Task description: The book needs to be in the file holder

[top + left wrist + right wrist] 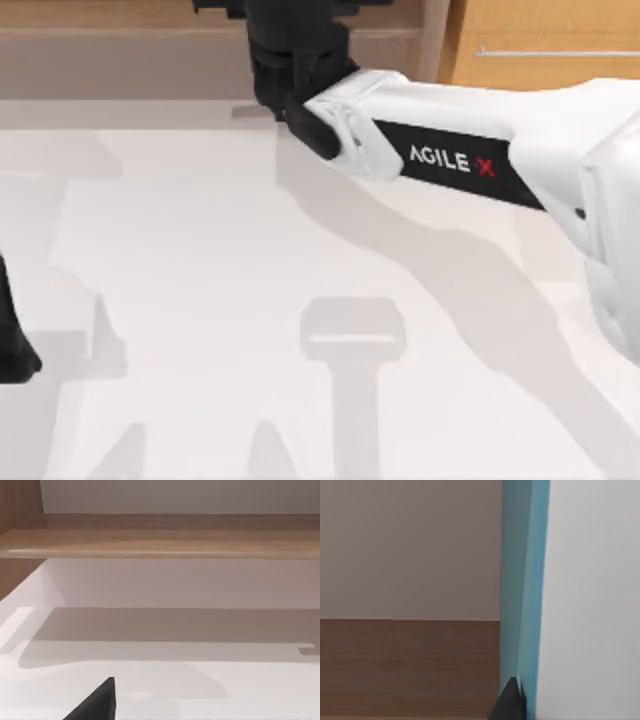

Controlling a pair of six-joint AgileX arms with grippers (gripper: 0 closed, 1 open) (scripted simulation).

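Right hand (pixel 290 95) at tabletop (pixel 200 300) far edge, clamped on book (pixel 522 580). Left hand (pixel 15 340) at left edge; finger state unclear.

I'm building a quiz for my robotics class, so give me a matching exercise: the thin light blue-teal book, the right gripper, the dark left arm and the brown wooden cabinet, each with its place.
1. thin light blue-teal book
2. right gripper
3. dark left arm
4. brown wooden cabinet

A. top view's left edge
B. middle of the white table's far edge
C. beyond the table, far right
D. upright in the right gripper

Pairs: 1-D, 2-B, 3-A, 4-C
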